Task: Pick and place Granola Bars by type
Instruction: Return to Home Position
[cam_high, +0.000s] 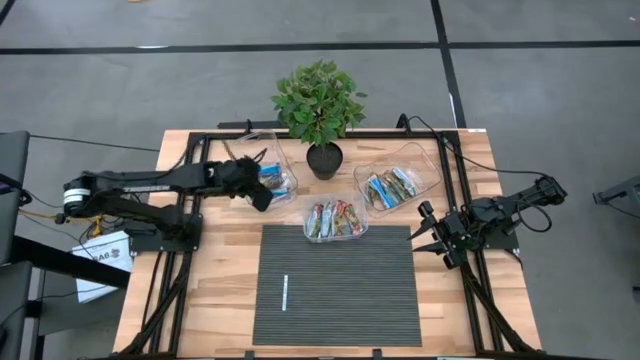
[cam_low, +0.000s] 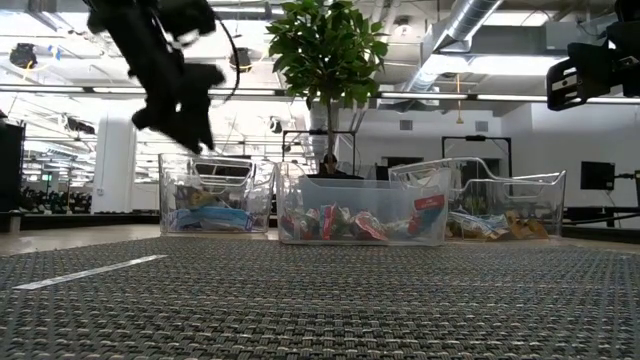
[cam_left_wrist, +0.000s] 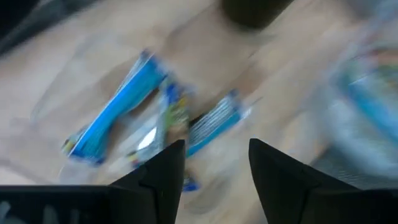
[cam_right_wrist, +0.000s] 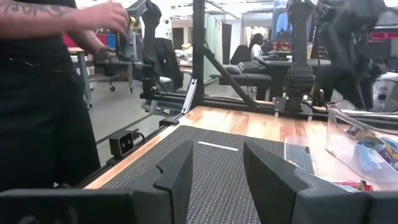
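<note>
Right gripper: jaws apart, nothing held, poised above the dark ribbed mat on the wooden surface. A thin white stick lies on the mat. A clear tub holds Granola Bars. A person's hand grips equipment beyond the surface edge.

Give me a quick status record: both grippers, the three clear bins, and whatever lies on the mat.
left gripper: open, empty, raised above the left bin's near edge
right gripper: open, empty, at the mat's right edge
left bin: blue bars
middle bin: red multicoloured bars
right bin: more bars, some in blue wrappers
mat: thin white stick only, no bars
</note>
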